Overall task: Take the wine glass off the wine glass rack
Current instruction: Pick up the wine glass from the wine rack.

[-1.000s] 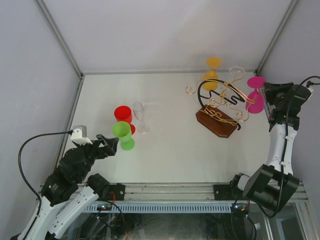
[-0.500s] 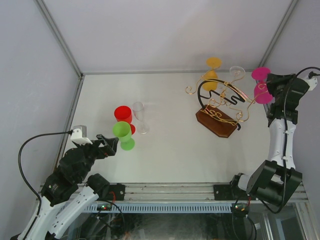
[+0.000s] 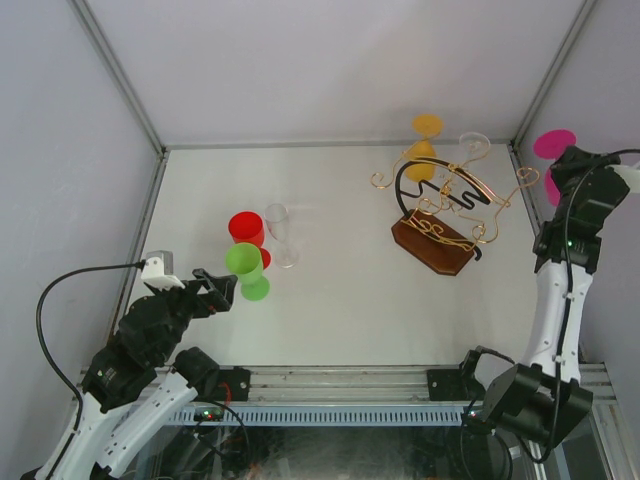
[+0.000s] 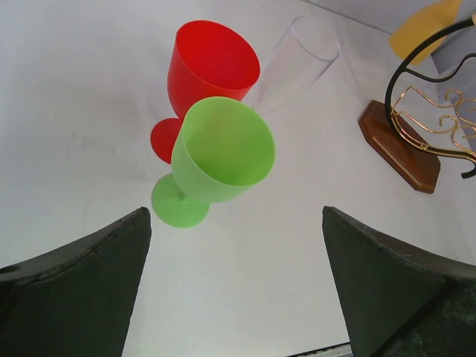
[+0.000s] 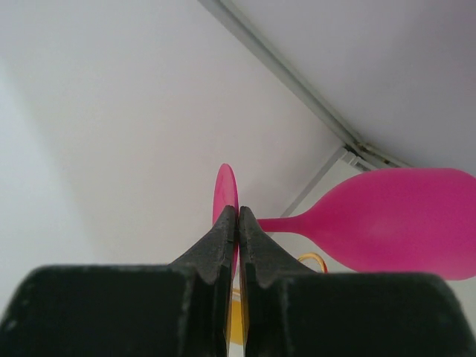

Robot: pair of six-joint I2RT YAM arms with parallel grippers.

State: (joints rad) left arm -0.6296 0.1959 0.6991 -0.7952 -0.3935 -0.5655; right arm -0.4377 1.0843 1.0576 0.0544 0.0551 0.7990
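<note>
The wine glass rack [image 3: 432, 246] has a dark brown base, a black arch and gold wire arms, and stands at the back right. An orange glass [image 3: 426, 140] and a clear glass [image 3: 473, 143] hang on it. My right gripper [image 3: 570, 165] is shut on the foot of a pink wine glass [image 3: 553, 143] and holds it in the air to the right of the rack, clear of the wires. In the right wrist view the jaws [image 5: 238, 216] pinch the foot disc and the pink bowl [image 5: 401, 223] points right. My left gripper [image 3: 215, 287] is open and empty, near the green glass.
A green glass [image 3: 243, 265], a red glass [image 3: 246, 228] and a clear flute [image 3: 280, 235] stand together at the left; they also show in the left wrist view, the green glass [image 4: 223, 152] nearest. The right wall and the frame post [image 3: 550, 75] are close to the pink glass.
My right gripper has carried the pink glass up and to the right, off the rack's gold arm and toward the right wall. The left arm has not moved.
</note>
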